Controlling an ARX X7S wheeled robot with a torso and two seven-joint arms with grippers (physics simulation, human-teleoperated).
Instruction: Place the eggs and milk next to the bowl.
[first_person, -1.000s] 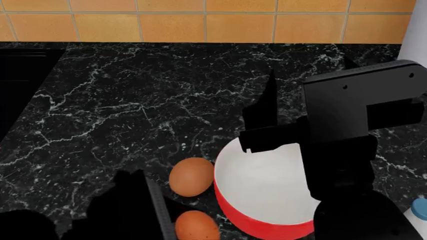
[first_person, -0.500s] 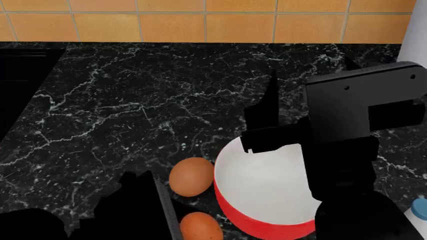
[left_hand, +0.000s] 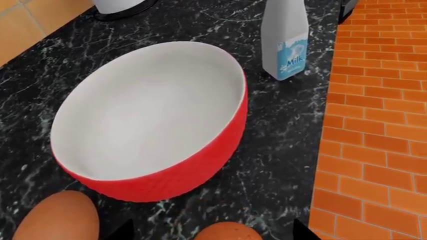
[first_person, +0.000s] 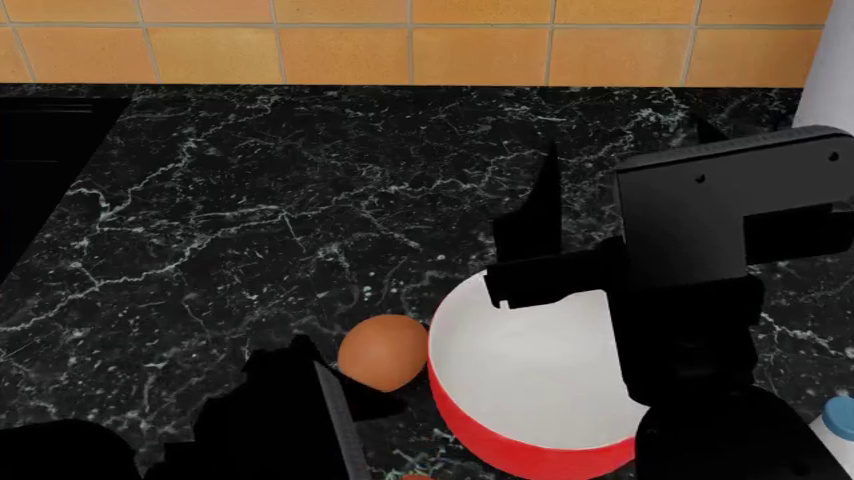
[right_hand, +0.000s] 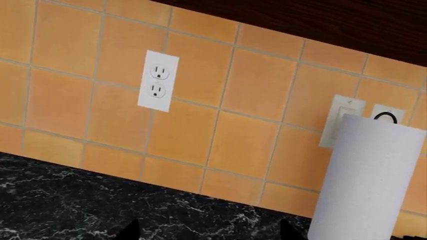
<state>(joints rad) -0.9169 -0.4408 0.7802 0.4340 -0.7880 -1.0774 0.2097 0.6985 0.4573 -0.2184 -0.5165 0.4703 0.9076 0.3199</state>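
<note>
Black marble with white veins forms the desk (first_person: 267, 220), backed by a wall of orange tiles (first_person: 400, 40). On its near right part sits the large round bowl (first_person: 534, 385), glossy red outside and plain white inside. One smooth brown-orange egg (first_person: 383, 352) lies just left of the bowl, almost touching its rim. In the left wrist view a second brown egg (left_hand: 227, 232) lies near the bowl's base, partly cut off by the frame edge. The small white milk bottle (left_hand: 285, 40) with a blue label stands upright on the bowl's other side, close to the desk's edge. The left hand (first_person: 287, 420) sits low beside the eggs; I cannot tell whether it is open or closed. The right hand (first_person: 534, 255) hangs above the bowl's far rim, its state equally unclear. A white paper towel roll (right_hand: 367, 180) stands before a wall outlet (right_hand: 157, 81).
</note>
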